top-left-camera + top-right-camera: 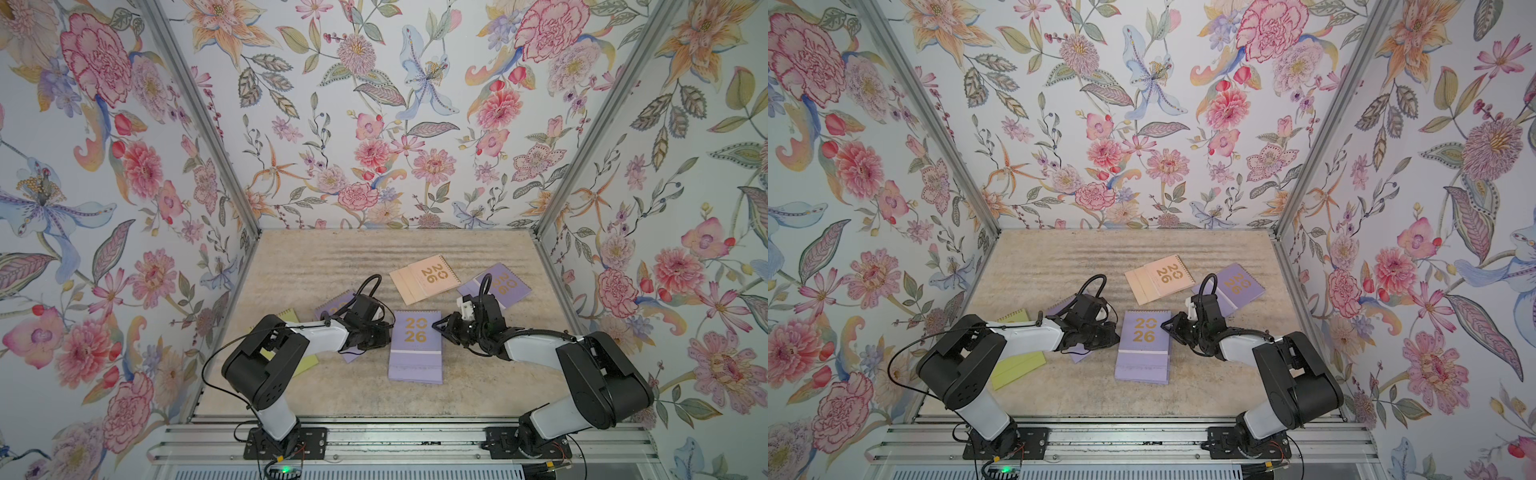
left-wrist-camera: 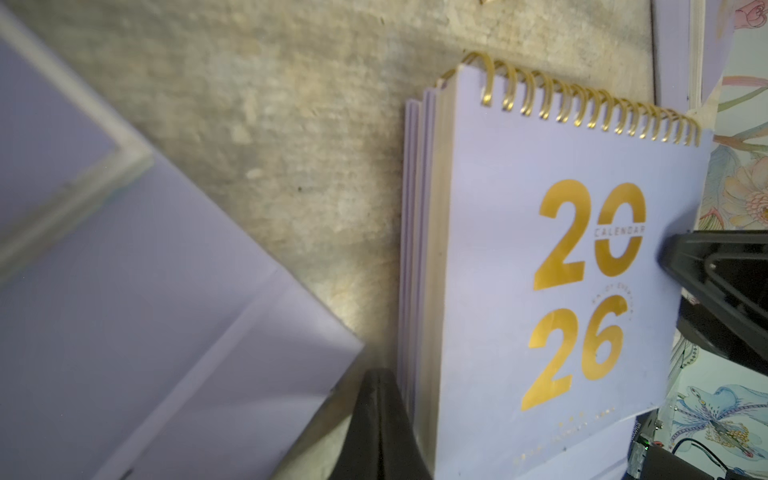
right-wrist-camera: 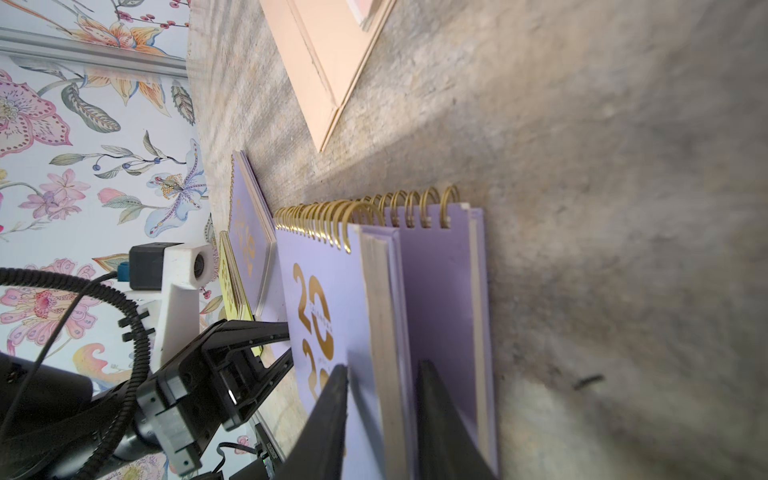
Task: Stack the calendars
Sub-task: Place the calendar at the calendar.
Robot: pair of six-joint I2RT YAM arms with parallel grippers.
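— Progress?
— Two of six stacked, I judge. From the left: yellow-green calendar (image 1: 304, 362) and a lavender calendar (image 1: 336, 305) lie loose, unstacked. Left gripper (image 1: 389, 333), pinched closed, sits low against the centre stack (image 1: 415, 359).
— Right side?
— Right gripper (image 1: 436, 326) reaches in low, jaws narrowly parted around the top calendar's (image 3: 328, 291) edge. Peach calendar (image 1: 419, 278) and far lavender calendar (image 1: 505, 286) lie behind, loose.

Both top views look steeply down from high at the front onto the whole tabletop (image 1: 332, 257) toward the back wall (image 1: 374, 124), with nearly equal framing. The left wrist camera sits close beside the lavender calendar stack (image 2: 498, 249), facing its cover. The right wrist camera skims low along its opposite edge. All 4 views share it.
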